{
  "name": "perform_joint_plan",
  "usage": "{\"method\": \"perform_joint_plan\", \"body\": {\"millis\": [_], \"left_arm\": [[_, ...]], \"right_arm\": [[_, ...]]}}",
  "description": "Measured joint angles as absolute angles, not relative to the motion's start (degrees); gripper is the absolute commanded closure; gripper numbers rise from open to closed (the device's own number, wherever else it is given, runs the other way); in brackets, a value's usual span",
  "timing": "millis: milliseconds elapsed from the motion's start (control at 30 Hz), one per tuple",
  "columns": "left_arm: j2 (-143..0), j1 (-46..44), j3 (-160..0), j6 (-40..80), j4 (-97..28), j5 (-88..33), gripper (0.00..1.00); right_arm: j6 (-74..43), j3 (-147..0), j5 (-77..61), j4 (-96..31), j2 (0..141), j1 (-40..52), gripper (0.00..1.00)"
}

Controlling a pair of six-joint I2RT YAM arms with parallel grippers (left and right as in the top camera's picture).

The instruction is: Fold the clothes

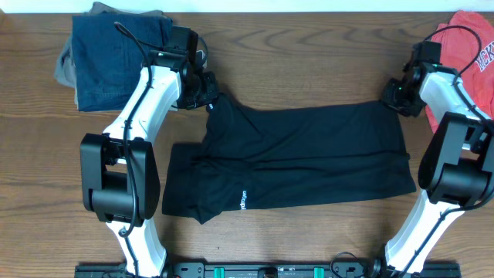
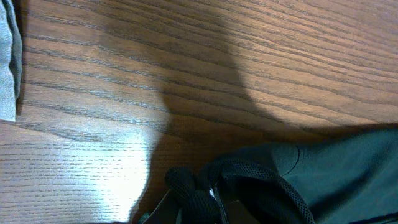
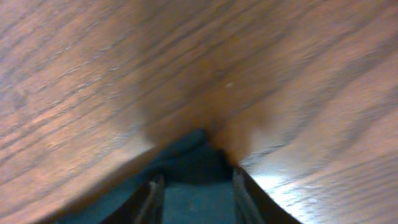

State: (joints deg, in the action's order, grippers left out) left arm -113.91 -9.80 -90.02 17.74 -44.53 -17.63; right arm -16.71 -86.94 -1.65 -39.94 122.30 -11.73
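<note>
Denim pile [image 1: 116,54] sits just left of the left gripper [image 1: 208,91], which is pinched shut on the far-left corner of the black clothes [image 1: 309,154]. Bare surface [image 1: 309,54] lies open beyond the far hem, between both grippers. Right gripper [image 1: 392,94] straddles the far-right corner, clamped or not I can't tell. Red shirt [image 1: 471,46] crowds just to its right.

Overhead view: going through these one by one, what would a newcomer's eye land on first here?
The black garment sprawled across the middle of the table draws the eye first. The left claw is pinched on its far left corner, and the right claw has the far right corner between its fingers. A denim pile lies at the far left and a red shirt at the far right.
</note>
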Motion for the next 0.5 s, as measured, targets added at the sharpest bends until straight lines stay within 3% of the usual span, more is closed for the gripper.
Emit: {"method": "perform_joint_plan", "body": {"millis": [133,300,500], "left_arm": [[-113.9,-9.8,-90.0,17.7,-44.5,-17.6,0.87],[-113.9,-9.8,-90.0,17.7,-44.5,-17.6,0.87],[-113.9,-9.8,-90.0,17.7,-44.6,-17.6,0.87]], "right_arm": [[-17.2,-86.9,-1.7,-39.8,122.4,-11.1,0.75],[-17.5,-86.9,-1.2,-39.7,122.4,-11.1,0.60],[-17.6,-86.9,1.3,-39.4,122.4,-11.1,0.57]]}}
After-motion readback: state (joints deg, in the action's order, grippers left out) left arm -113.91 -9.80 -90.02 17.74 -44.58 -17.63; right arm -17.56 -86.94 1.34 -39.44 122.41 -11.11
